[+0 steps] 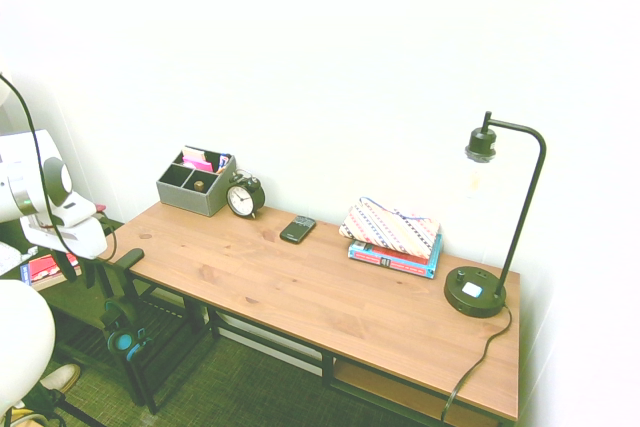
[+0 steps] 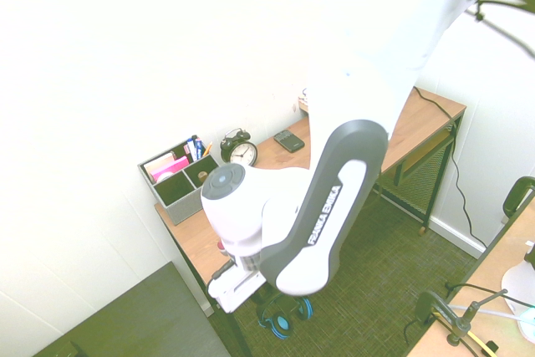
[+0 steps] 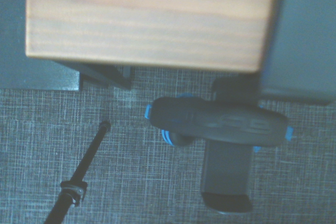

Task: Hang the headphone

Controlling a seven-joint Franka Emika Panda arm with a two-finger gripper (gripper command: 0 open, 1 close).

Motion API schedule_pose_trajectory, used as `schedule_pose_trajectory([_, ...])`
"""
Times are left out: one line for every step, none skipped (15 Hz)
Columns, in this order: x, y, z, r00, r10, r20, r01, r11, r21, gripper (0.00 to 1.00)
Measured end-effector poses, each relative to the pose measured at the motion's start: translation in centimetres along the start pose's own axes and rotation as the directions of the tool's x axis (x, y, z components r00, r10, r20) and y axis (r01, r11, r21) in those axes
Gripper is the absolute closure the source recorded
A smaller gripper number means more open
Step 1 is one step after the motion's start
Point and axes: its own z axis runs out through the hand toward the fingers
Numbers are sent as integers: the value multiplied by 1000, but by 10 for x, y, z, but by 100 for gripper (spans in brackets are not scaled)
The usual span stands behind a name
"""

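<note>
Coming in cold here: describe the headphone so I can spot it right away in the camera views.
Find the long wooden desk and go to the end nearest the grey organiser and the alarm clock. Just off that end, below the tabletop, the headphone hangs on a dark bracket. Its bright blue trim on black stands out from the dark desk frame and green carpet around it.

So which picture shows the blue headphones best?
The wrist view: the headphone fills its middle, seen from above, though blurry. The first exterior view shows it small, low beside the desk's end. The second exterior view shows only its blue cups under the arm.
</note>
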Motion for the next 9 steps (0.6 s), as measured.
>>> schedule_pose_trajectory([17, 9, -23, 1000, -15, -6, 15, 1000, 6, 0])
schedule_pose_trajectory([37, 20, -44, 1000, -20, -8, 20, 1000, 16, 0])
schedule_pose_trajectory([58, 33, -63, 1000, -21, -7, 22, 1000, 22, 0])
schedule_pose_trajectory([81, 50, -82, 1000, -16, -4, 16, 999, 28, 0])
schedule_pose_trajectory([102, 67, -98, 1000, -7, -1, 7, 1000, 29, 0])
schedule_pose_trajectory([123, 87, -113, 1000, 5, -2, -5, 1000, 24, 0])
schedule_pose_trajectory([143, 108, -128, 1000, 19, -3, -19, 1000, 19, 0])
schedule_pose_trajectory([164, 133, -144, 999, 32, 2, -32, 999, 19, 0])
schedule_pose_trajectory([182, 157, -160, 999, 38, 16, -38, 999, 20, 0])
